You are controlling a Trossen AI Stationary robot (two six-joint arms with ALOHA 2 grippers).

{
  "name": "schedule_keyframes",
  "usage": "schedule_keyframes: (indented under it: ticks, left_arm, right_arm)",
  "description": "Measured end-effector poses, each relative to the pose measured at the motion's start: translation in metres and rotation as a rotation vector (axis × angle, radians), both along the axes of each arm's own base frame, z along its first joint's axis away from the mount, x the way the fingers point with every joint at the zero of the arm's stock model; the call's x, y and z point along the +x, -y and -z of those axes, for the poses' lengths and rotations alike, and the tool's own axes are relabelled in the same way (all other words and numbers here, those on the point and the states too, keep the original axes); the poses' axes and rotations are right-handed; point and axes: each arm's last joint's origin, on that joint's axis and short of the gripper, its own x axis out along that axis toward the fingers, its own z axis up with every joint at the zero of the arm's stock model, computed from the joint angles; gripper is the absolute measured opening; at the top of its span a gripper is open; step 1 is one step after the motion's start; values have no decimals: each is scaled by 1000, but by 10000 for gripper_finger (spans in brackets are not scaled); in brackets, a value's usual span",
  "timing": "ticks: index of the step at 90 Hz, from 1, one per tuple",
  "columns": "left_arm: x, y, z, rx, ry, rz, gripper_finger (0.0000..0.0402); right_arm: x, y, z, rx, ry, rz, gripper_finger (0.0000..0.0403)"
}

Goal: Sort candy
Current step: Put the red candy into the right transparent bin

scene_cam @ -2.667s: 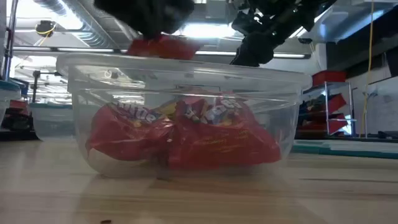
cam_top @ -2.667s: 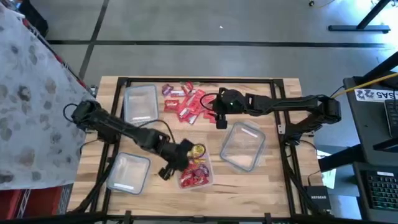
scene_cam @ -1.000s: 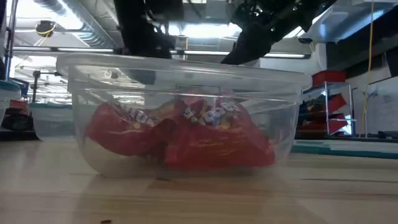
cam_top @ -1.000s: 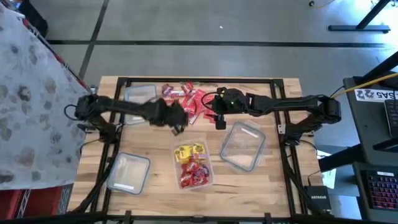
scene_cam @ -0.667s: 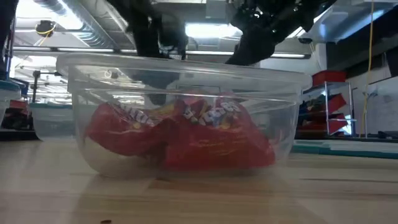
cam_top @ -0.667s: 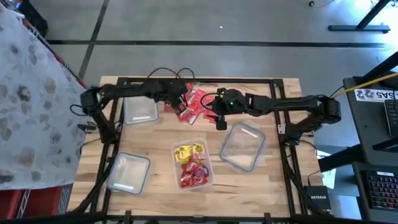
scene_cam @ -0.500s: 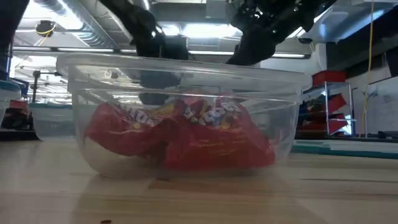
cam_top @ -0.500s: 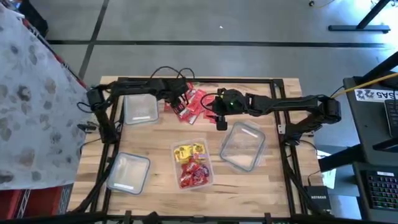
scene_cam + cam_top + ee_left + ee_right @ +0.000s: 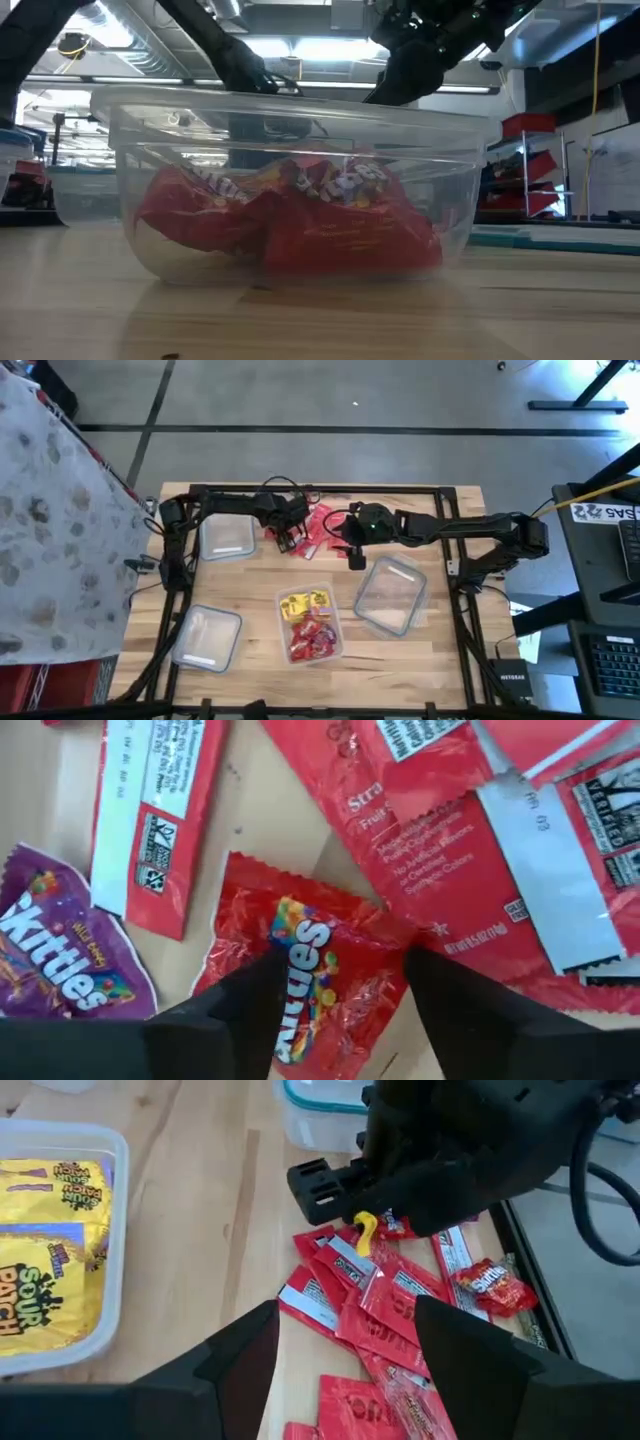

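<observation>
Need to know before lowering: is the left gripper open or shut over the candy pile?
Open. In the left wrist view the left gripper has its fingers spread either side of a red Skittles pack, not yet closed on it.

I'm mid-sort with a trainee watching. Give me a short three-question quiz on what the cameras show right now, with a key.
1. True or false: the left tool is shut on a yellow packet.
2. Which clear rectangular plastic tub already holds candy? A) the middle tub nearest the front edge; B) the tub below the right arm; C) the far-left tub.
3. Fill in: in the left wrist view, the small Skittles packet lying beside the red Skittles packet is coloured ____.

Key
1. False: it is open, with one finger on either side of the red Skittles packet.
2. A: it holds yellow and red packets.
3. Purple.
</observation>
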Motion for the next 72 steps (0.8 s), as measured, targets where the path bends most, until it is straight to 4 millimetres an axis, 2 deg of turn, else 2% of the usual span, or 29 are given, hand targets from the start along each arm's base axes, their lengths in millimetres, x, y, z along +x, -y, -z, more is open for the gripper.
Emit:
schedule_keyframes:
  ticks: [7,22,26,39,50,64,72]
  left_arm:
    - [1,3,-1,1,1,9,138]
    - [3,14,-9,9,3,40,30]
    - [3,18,-13,4,-9,47,14]
    - [8,32,-36,41,8,60,4]
    - [13,53,-59,64,75,80,2]
    - [19,93,-100,49,216,85,2]
    - [22,122,-113,-20,325,113,2]
  right_arm:
    - [0,0,1,4,-6,2,222]
    - [0,0,0,6,-4,4,222]
    - [0,0,0,7,-4,4,222]
    - [0,0,0,7,-4,4,222]
    - [0,0,0,7,-5,5,222]
    - [0,0,0,7,-5,4,222]
    - [0,0,0,7,-3,4,222]
